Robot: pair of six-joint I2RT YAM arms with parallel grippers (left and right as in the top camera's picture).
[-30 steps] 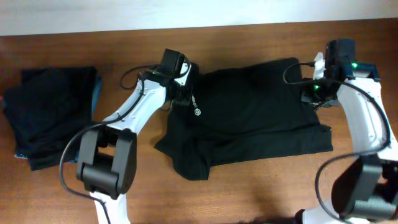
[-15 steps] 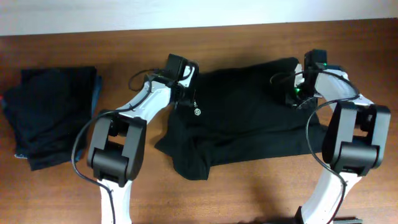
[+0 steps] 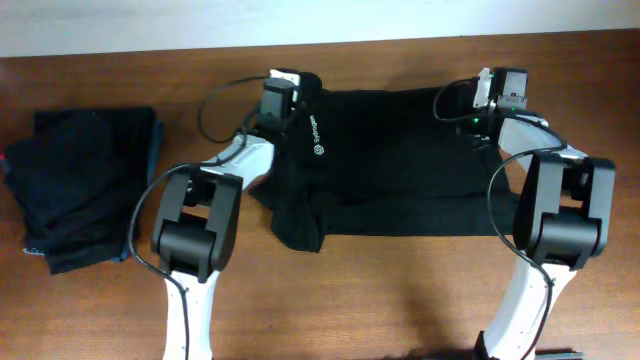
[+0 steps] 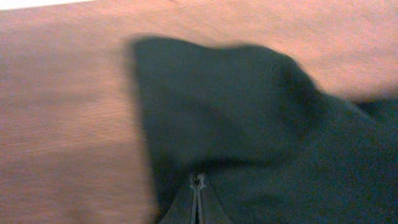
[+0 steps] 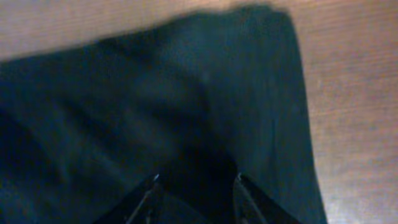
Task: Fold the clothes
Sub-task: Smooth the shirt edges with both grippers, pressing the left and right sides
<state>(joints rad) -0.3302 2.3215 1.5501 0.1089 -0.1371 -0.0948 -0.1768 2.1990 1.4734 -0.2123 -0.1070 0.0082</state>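
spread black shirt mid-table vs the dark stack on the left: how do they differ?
Pose: the spread shirt lies opened out wide across the middle; the dark stack is folded compact near the left edge.
Marks: the spread shirt shows a small white logo; the dark stack shows none, only a teal-blue edge along its right side.
Shared: both are black fabric resting on the wooden table.
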